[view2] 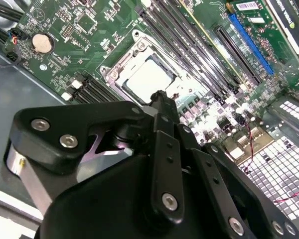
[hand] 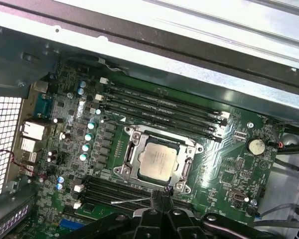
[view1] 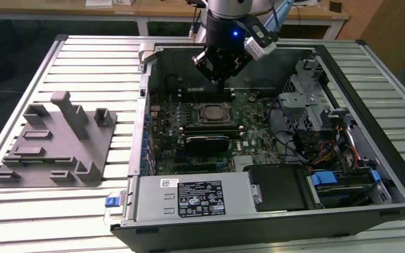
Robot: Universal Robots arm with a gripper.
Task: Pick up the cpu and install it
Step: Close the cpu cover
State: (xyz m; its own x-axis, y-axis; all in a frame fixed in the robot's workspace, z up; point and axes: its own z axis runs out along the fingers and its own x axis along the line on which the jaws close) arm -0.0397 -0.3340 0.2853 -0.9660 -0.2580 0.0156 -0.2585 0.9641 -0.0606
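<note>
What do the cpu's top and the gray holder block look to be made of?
The cpu, lying in the socket, has a metal-looking top: silvery and matte, with a soft sheen. The holder block looks like plastic, perhaps printed: uniform dull gray, no glare.

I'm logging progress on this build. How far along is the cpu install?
Looks largely done: the cpu lies flat inside the motherboard socket. In hand: nothing. The hand hangs above the board near the socket's edge, fingers together, apart from the chip. Left: I cannot tell whether the socket is latched down over it.
</note>
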